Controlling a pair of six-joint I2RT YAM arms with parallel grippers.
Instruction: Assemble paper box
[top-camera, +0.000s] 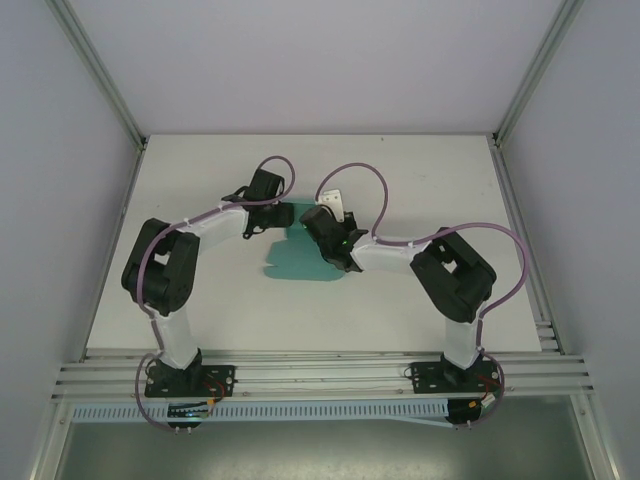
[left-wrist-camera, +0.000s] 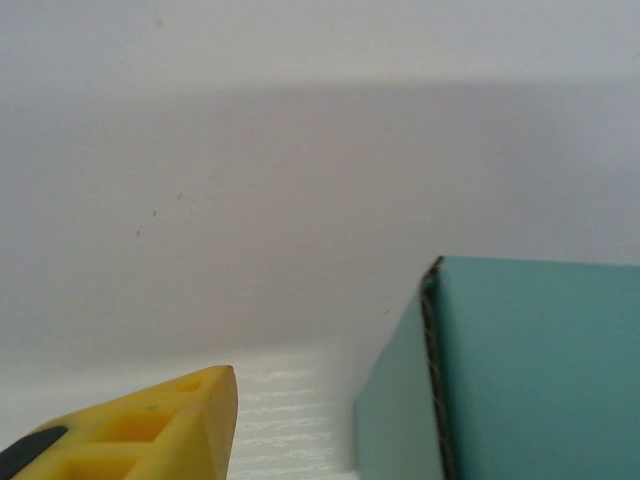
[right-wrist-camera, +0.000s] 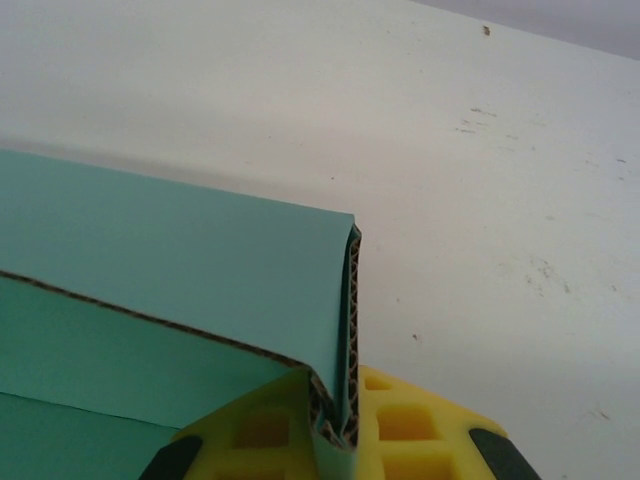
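The paper box (top-camera: 298, 262) is a teal-green corrugated card sheet, partly folded, lying mid-table between both arms. My right gripper (top-camera: 320, 226) is over its far edge. In the right wrist view my right gripper (right-wrist-camera: 340, 432) is shut on a doubled-over flap of the paper box (right-wrist-camera: 180, 250), pinched between the yellow fingers (right-wrist-camera: 420, 425). My left gripper (top-camera: 283, 212) is at the sheet's far left corner. In the left wrist view one yellow finger (left-wrist-camera: 150, 435) stands apart from an upright teal panel of the paper box (left-wrist-camera: 530, 370), with bare table between them. The other left finger is hidden.
The white table (top-camera: 200, 200) is fenced by aluminium posts (top-camera: 100, 75) at the back and rails (top-camera: 320, 375) along the near edge. Grey walls close in both sides. Purple cables (top-camera: 360, 175) loop above the arms.
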